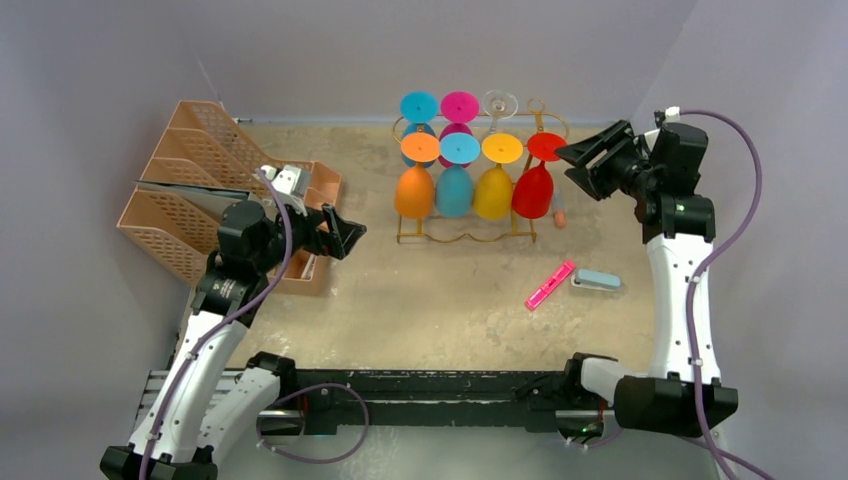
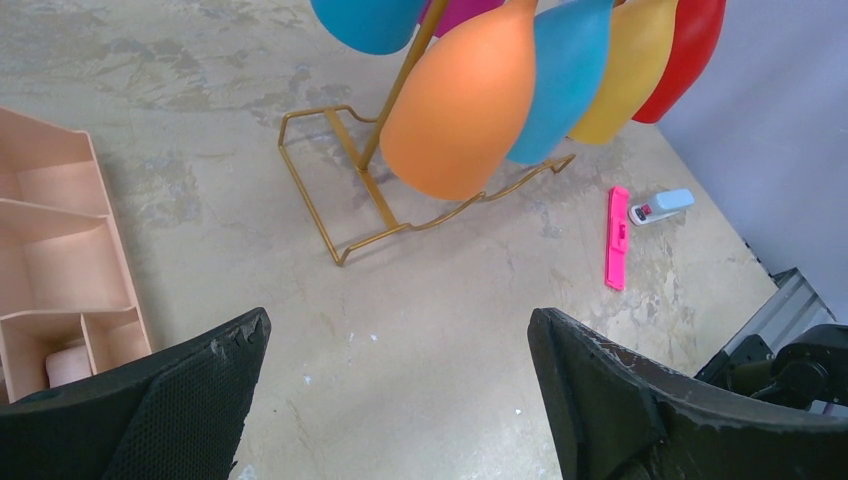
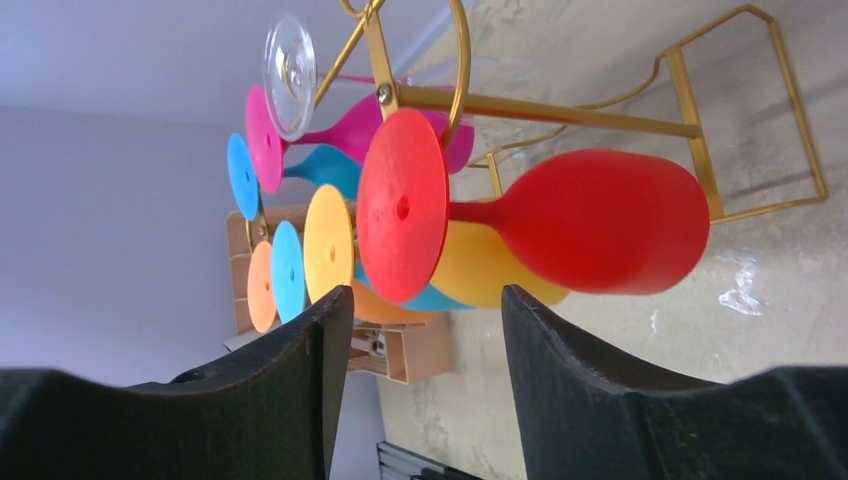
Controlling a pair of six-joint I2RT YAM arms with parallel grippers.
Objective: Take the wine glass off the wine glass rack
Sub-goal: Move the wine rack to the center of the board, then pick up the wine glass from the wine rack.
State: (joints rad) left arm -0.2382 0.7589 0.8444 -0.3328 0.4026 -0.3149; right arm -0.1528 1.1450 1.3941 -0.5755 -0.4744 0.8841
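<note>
The gold wire wine glass rack [image 1: 465, 238] stands at the back middle of the table, with several coloured glasses hanging bowl down from it. A red wine glass [image 1: 533, 192] hangs at the right end of its front row, beside yellow [image 1: 493, 192], teal [image 1: 454, 192] and orange [image 1: 414, 192] ones. My right gripper [image 1: 578, 165] hovers just right of the red glass, level with its foot, open and holding nothing. In the right wrist view the red glass [image 3: 600, 222] lies just beyond the right gripper [image 3: 425, 300]. My left gripper [image 1: 350, 238] hangs open left of the rack, over bare table.
Peach mesh file trays [image 1: 180, 200] and a peach organiser box [image 1: 318, 185] stand at the left. A pink flat tool [image 1: 551, 284] and a blue-white stapler [image 1: 598, 280] lie front right of the rack. A clear glass [image 1: 499, 103] hangs in the back row.
</note>
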